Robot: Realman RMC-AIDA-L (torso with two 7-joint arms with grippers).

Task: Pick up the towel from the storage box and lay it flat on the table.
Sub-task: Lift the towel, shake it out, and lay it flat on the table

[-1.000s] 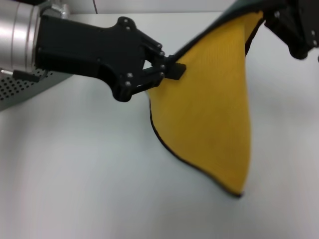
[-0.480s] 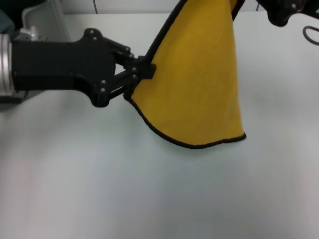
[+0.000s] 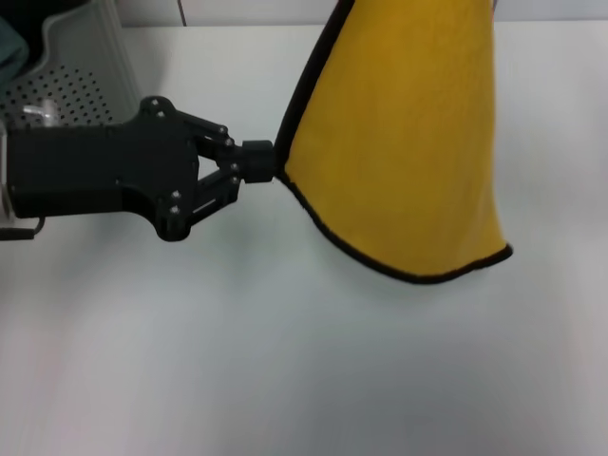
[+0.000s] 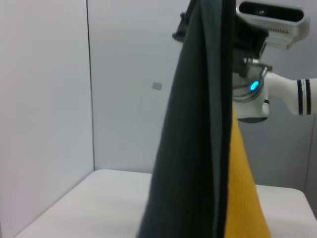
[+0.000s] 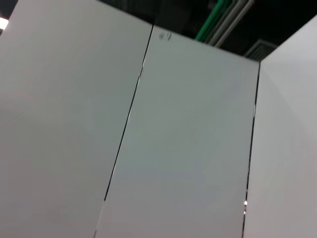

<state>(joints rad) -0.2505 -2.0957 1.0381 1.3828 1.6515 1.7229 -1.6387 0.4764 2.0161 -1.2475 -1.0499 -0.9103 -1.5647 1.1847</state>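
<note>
Head view, left end effector (image 3: 261, 161) pinching towel (image 3: 408, 142)

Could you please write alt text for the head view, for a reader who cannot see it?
The left gripper pinches the black-edged side of the yellow towel, which hangs down from above the picture over the white table. The grey perforated storage box sits at the far left.

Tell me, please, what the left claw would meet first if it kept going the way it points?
The towel: the left claw is already shut on its black-edged side, so it would push straight into the hanging cloth.
</note>
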